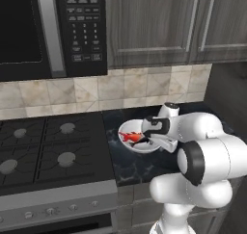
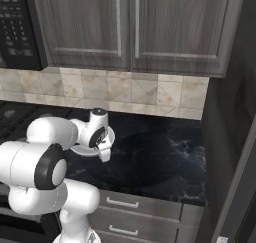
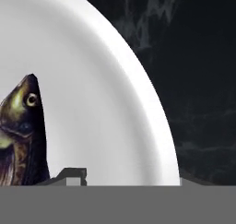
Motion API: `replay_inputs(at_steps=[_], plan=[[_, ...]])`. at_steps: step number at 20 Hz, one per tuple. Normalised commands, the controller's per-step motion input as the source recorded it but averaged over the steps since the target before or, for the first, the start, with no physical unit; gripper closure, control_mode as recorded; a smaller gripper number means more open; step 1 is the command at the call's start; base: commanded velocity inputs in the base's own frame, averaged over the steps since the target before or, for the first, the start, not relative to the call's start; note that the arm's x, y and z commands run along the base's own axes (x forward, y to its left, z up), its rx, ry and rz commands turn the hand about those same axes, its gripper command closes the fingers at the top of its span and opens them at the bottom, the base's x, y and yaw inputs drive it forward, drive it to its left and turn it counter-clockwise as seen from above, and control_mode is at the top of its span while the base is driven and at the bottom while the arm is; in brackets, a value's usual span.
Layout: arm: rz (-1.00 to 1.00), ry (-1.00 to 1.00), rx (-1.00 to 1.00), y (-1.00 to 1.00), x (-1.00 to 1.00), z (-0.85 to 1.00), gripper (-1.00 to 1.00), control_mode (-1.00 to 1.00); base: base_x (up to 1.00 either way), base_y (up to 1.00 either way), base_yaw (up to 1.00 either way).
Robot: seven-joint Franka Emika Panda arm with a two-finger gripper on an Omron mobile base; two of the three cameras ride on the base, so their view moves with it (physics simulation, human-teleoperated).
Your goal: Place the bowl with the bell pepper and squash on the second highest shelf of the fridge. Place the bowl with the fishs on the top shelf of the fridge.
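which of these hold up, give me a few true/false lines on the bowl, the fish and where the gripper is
1. The white bowl sits on the dark marble counter. True.
2. A red fish lies in the bowl. True.
3. The bowl rests on the stove burners. False: it is on the counter to the right of the stove.
4. The gripper is raised high near the cabinets. False: it is down at the bowl's rim.
5. A dark fish also lies in the bowl. True.

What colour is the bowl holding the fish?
White bowl, plain and unpatterned; the hand view shows it best.
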Motion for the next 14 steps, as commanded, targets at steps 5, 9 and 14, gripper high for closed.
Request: replay_inputs(at_steps=[5, 9, 14], plan=[[0.0, -0.02, 0.0, 0.0, -0.32, 0.09, 1.0, -1.0, 0.0, 0.0, 0.0], [-0.01, -0.14, 0.0, 0.08, -0.78, 0.55, 1.0, -1.0, 0.0, 0.0, 0.0], [-0.01, -0.16, 0.0, 0.02, -0.98, 0.71, 1.0, -1.0, 0.0, 0.0, 0.0]])
